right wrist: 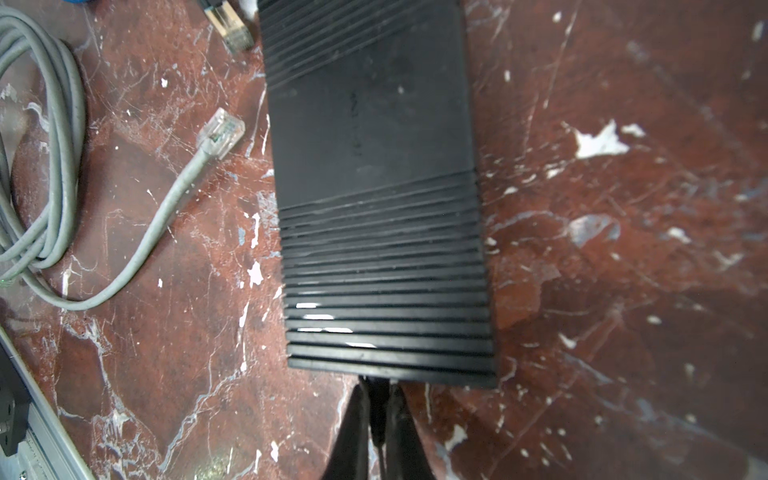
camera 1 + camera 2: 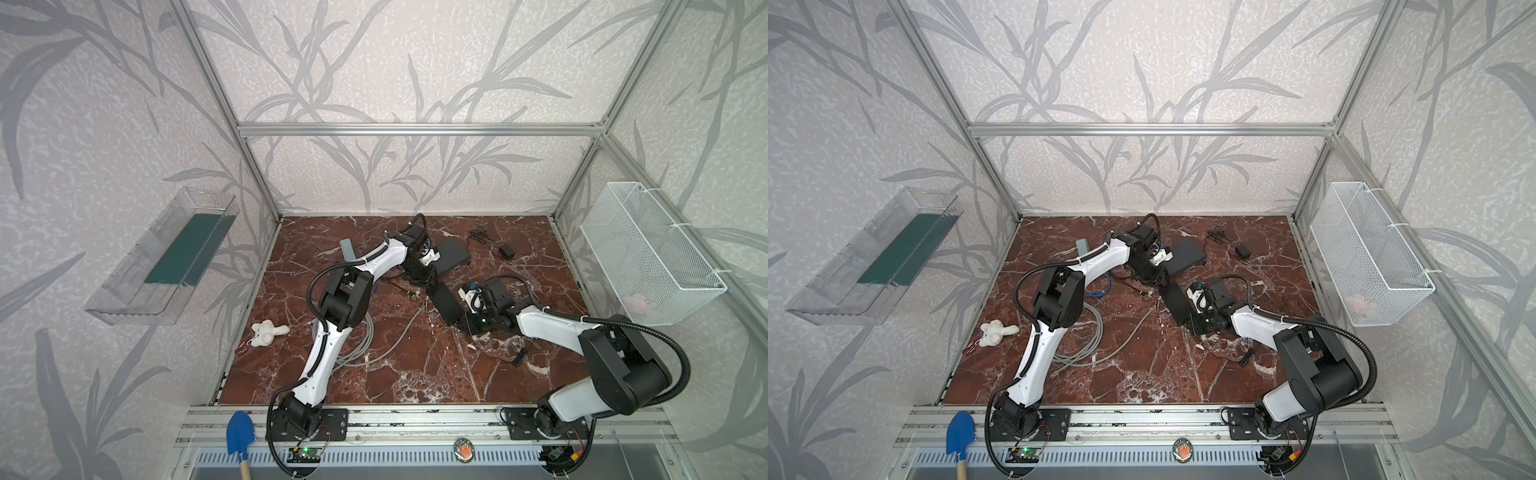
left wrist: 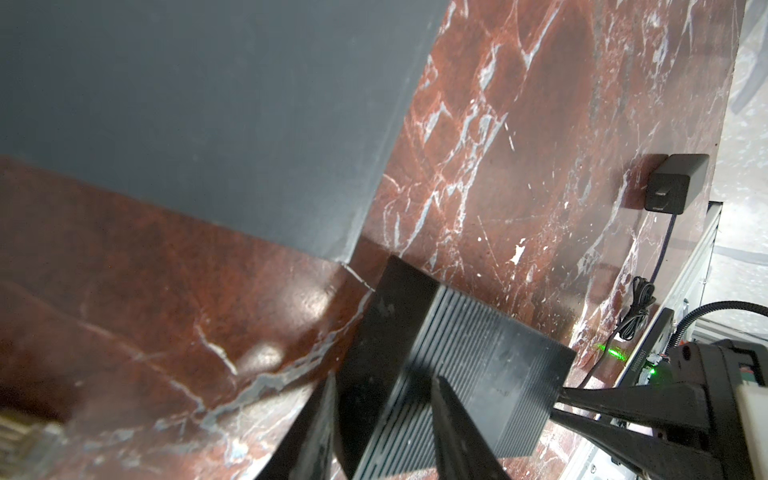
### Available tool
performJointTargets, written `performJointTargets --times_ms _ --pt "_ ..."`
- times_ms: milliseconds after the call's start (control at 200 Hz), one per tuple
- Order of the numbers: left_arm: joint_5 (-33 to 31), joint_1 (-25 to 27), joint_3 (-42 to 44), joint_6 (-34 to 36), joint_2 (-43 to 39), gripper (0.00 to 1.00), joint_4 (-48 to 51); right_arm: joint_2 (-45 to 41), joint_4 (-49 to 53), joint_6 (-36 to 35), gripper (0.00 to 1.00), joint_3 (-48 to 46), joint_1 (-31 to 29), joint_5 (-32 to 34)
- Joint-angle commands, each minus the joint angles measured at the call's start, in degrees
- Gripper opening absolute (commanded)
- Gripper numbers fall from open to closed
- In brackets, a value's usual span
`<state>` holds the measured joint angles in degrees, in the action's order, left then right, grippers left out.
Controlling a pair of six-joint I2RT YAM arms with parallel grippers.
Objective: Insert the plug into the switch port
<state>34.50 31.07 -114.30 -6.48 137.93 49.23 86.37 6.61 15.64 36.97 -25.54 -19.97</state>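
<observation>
Two grippers of mine meet at the switch [image 1: 374,145], which lies flat on the counter [image 1: 623,291], ribbed top up.

My left gripper [image 3: 384,380] has its jaws partly apart, astride the switch's far end. Whether they clamp it or only bracket it I cannot tell.

My right gripper [image 1: 379,395] has its jaws closed together, tips touching the near end of the switch. A thin dark sliver shows between the fingers, and I cannot tell what it is.

The plug [image 1: 220,133] is clear and sits on the end of the grey cable [image 1: 54,124]. It lies loose on the counter just beside one long side of the switch, tip angled toward it but apart from it, and neither gripper touches it. A second plug [image 1: 235,33], darker, lies near the switch's far corner, also loose. No port shows in any view, so I cannot say which face carries them.

Progress, as I judge it, is early. Done, at most, is the steadying or squaring of the switch between my two grippers. Left to do:
- free one gripper;
- pick the plug up by its body;
- turn it to face a port and line it up;
- push it home while the other gripper braces the switch.
</observation>
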Motion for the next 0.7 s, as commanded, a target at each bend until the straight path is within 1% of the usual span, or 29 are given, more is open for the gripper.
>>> performJointTargets --times_ms 0,105,225,465,695 --pt "-7.3 1.66 3.28 1.87 5.62 0.39 6.11 0.08 -0.79 1.72 0.05 -0.36 -0.02 3.21" --pt "-5.5 2.75 3.34 5.88 5.94 0.39 8.26 0.66 0.03 1.15 0.04 1.53 0.02 4.38" --pt "-2.6 3.61 3.28 8.71 7.12 0.39 10.76 1.66 0.77 -0.8 0.03 4.16 0.03 5.67" --pt "3.71 4.86 3.3 14.27 9.13 0.37 15.24 4.21 -2.88 -3.05 0.01 6.53 0.22 6.41" --pt "5.07 5.19 4.32 15.09 9.64 0.36 16.49 5.73 -4.29 -5.18 0.01 8.96 0.24 7.19"
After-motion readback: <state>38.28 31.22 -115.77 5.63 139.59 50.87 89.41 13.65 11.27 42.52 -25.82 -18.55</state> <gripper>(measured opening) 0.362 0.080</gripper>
